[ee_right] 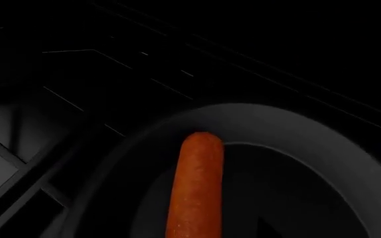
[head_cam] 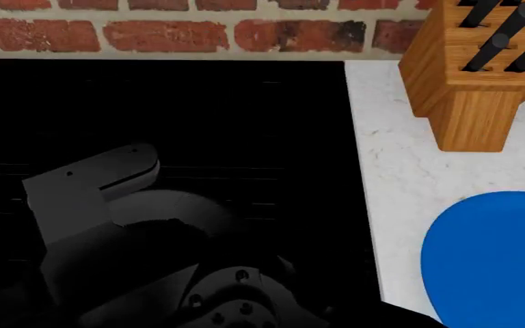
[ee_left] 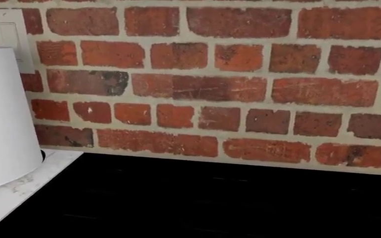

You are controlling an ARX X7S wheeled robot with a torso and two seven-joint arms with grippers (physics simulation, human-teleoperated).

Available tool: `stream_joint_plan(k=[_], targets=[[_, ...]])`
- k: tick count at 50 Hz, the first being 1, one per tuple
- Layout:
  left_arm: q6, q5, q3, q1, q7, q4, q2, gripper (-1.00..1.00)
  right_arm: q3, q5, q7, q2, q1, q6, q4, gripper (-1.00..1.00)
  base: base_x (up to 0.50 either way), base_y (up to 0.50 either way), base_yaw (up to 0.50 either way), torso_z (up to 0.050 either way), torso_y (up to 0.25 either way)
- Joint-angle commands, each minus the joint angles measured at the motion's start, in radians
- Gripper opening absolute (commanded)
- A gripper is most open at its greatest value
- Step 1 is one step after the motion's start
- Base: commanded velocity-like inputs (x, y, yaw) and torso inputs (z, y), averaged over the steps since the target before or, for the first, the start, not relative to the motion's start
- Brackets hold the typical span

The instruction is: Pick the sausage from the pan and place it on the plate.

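The sausage (ee_right: 196, 188) lies in the pan (ee_right: 336, 158); the plate (head_cam: 495, 260) sits at the counter's (head_cam: 399, 171) near right edge. Neither claw's opening can be told, seemingly out of frame.

An orange-red sausage (ee_right: 196, 188) is lying in a black pan (ee_right: 323, 148) with a greyish rim, a bright blue plate (head_cam: 495, 260) is sitting on white marbled counter (head_cam: 399, 171), and red-brown bricks (ee_left: 210, 89) with pale mortar are lining the wall.
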Motion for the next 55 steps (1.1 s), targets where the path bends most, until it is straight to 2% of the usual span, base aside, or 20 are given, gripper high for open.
stream_joint_plan(k=[1,25,26,55], targets=[[0.028,-0.029,-0.019,0.018,-0.022,-0.013,0.003,1.0,-0.019,-0.002,-0.017,-0.001,-0.009,-0.008,0.014,1.0,0.0,0.0,0.0,0.0,0.0],[0.034,-0.066,-0.033,0.042,-0.051,-0.01,-0.005,1.0,-0.046,-0.004,-0.033,0.013,-0.028,-0.028,0.024,1.0,0.0,0.0,0.0,0.0,0.0],[0.034,-0.068,-0.035,0.043,-0.052,-0.009,-0.005,1.0,-0.05,-0.01,-0.022,0.013,-0.025,-0.028,0.019,-1.0,0.0,0.0,0.0,0.0,0.0],[-0.018,-0.083,-0.02,0.043,-0.053,0.039,-0.025,1.0,-0.027,0.091,0.097,0.034,0.042,-0.052,-0.092,-1.0,0.0,0.0,0.0,-0.001,0.0]])
